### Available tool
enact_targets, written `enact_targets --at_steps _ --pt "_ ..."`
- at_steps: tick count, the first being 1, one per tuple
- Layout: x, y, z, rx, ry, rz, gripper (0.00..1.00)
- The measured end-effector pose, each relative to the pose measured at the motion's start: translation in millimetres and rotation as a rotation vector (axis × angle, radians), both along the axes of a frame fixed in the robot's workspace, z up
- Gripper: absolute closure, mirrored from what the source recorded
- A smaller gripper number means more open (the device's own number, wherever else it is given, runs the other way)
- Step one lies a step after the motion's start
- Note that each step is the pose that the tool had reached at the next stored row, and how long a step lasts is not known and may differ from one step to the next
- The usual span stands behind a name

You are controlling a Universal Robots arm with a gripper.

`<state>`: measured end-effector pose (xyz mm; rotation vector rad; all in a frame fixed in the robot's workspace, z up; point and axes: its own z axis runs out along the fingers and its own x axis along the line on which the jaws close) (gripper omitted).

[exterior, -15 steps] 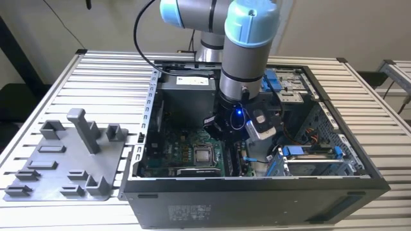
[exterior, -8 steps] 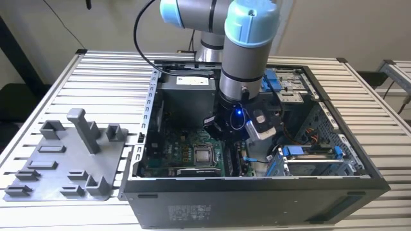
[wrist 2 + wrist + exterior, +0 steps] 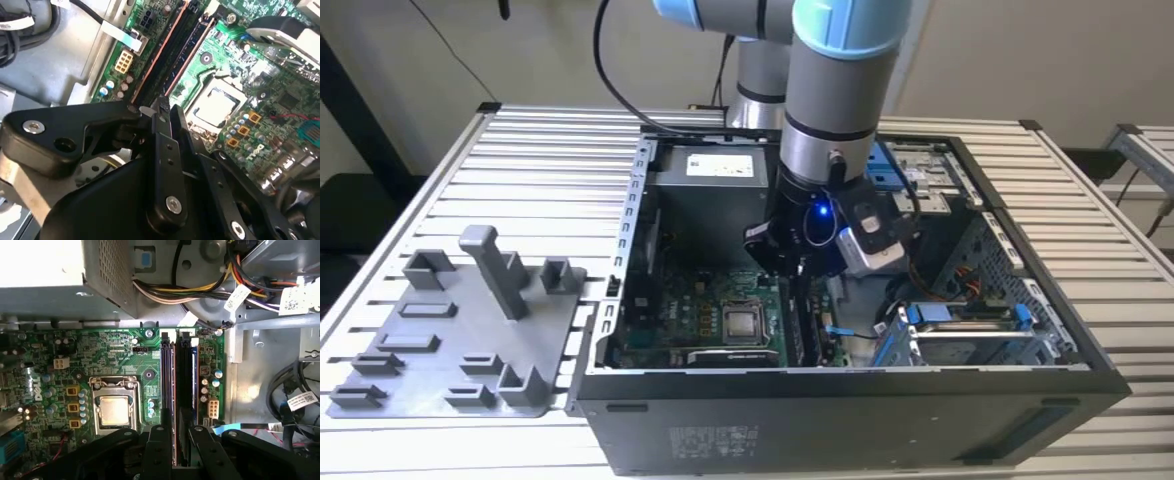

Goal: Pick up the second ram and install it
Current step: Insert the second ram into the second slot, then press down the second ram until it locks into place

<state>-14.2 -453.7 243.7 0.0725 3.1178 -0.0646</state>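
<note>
The claw [image 3: 175, 440] is slightly open around the second ram [image 3: 182, 390], which stands edge-down in a motherboard [image 3: 65, 345] slot at three o'clock from the processor socket [image 3: 115, 407]. The stick looks light, stiff and fragile, best gripped by its long top edge.

Bright, even daylight; first wrist view corner overexposed.

arm [image 3: 827, 120] reaches down into open computer case [image 3: 854, 385].
</note>
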Motion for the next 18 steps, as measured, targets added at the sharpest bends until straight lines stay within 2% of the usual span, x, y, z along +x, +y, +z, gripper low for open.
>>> enact_targets --at_steps 3,5,7,18 --pt "0.0 0.0 0.0 0.0001 -0.0001 0.000 0.78" --pt "-0.1 0.0 0.0 0.0001 0.0000 0.000 0.86" --pt "-0.1 0.0 0.0 0.0000 -0.0001 0.000 0.89" --pt "-0.4 0.0 0.0 0.0000 0.0000 0.000 0.89"
